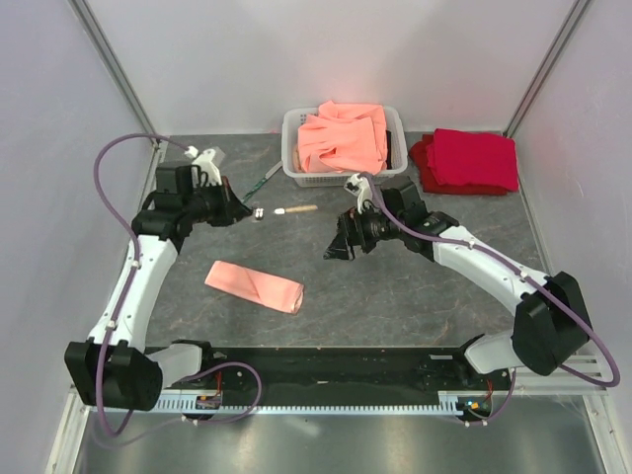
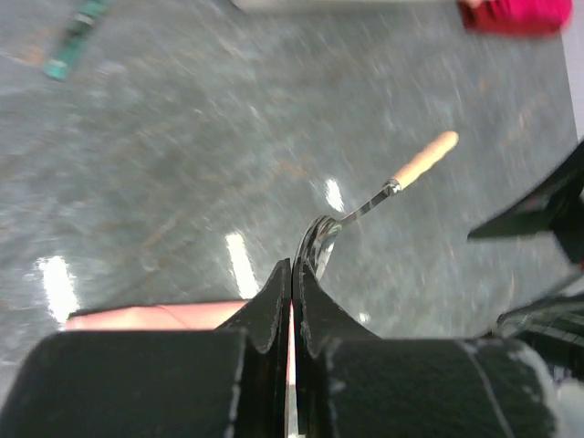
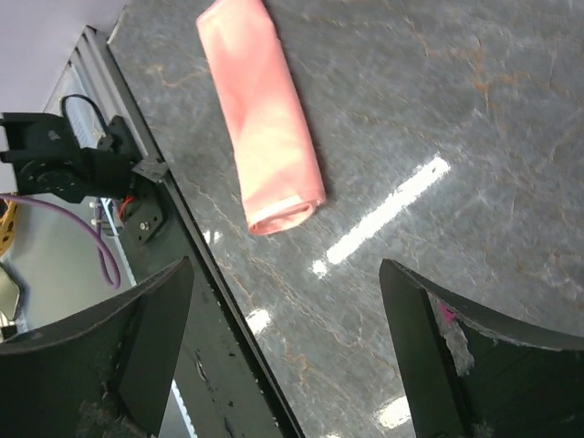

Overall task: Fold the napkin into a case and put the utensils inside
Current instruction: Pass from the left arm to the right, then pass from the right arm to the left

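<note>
You are pinching the left tool (image 2: 291, 274) fully shut on the metal end of the wooden-handled utensil (image 2: 422, 162), probably so the handle is leading into the case. The napkin (image 1: 255, 286) is lying folded on the worktop (image 1: 415, 296), and the right tool (image 3: 283, 274) is hanging nearby, wide open and holding nothing.

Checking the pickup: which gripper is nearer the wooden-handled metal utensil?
Left. The left gripper pinches the wooden-handled metal utensil by its metal end; the right gripper hangs open, apart, beyond its handle.
</note>
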